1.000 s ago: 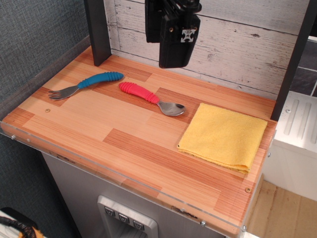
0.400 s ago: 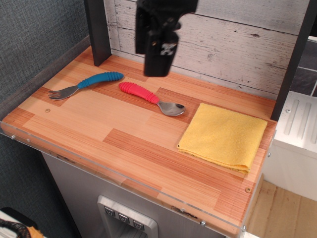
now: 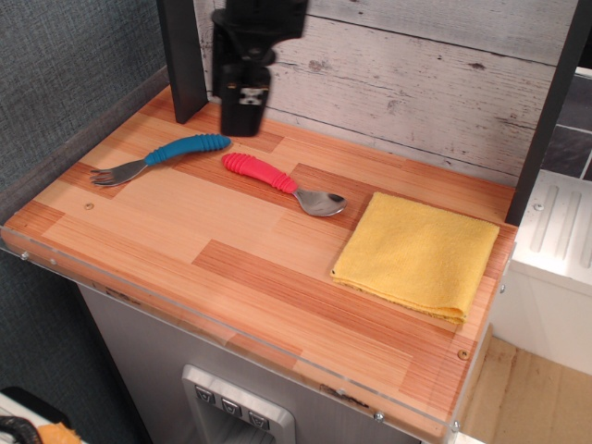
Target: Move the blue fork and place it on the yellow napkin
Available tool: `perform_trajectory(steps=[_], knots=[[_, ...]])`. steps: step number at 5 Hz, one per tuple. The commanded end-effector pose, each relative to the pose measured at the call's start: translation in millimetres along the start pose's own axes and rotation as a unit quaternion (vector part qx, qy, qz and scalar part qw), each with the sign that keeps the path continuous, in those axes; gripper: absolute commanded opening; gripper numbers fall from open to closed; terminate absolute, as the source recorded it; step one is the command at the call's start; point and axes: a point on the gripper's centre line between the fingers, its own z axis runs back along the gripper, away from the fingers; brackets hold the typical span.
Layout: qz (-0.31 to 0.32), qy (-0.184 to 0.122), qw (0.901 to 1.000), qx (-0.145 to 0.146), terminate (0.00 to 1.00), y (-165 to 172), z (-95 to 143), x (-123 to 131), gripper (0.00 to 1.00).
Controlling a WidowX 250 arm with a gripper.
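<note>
The blue fork (image 3: 166, 155) lies on the wooden table at the back left, tines pointing left. The yellow napkin (image 3: 418, 254) lies flat at the right side of the table. My black gripper (image 3: 242, 118) hangs above the table's back left, just above and right of the fork's blue handle end, not touching it. Its fingers are wide open, and nothing is held in them.
A red-handled metal spoon (image 3: 279, 182) lies between the fork and the napkin. A dark post (image 3: 182, 57) stands at the back left corner and another (image 3: 548, 111) at the back right. A white plank wall (image 3: 416, 74) runs behind the table.
My gripper has moved left along the back of the table and come lower, from above the spoon's area to just over the fork's handle end. Fork, spoon and napkin have not moved.
</note>
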Motion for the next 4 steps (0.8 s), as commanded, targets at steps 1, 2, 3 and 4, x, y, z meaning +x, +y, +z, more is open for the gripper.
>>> perform_trajectory(steps=[1,2,3,4], knots=[[0.076,0.027,0.9944,0.067,0.0,42.0,-20.1,-31.1,1.0],[0.113,0.013,0.9917,0.061,0.0,62.0,-35.8,-39.7,1.0],[0.132,0.003,0.9897,0.055,0.0,84.0,-50.7,-42.3,1.0],[0.119,-0.007,0.9914,0.054,0.0,95.2,-61.9,-40.1,1.0]])
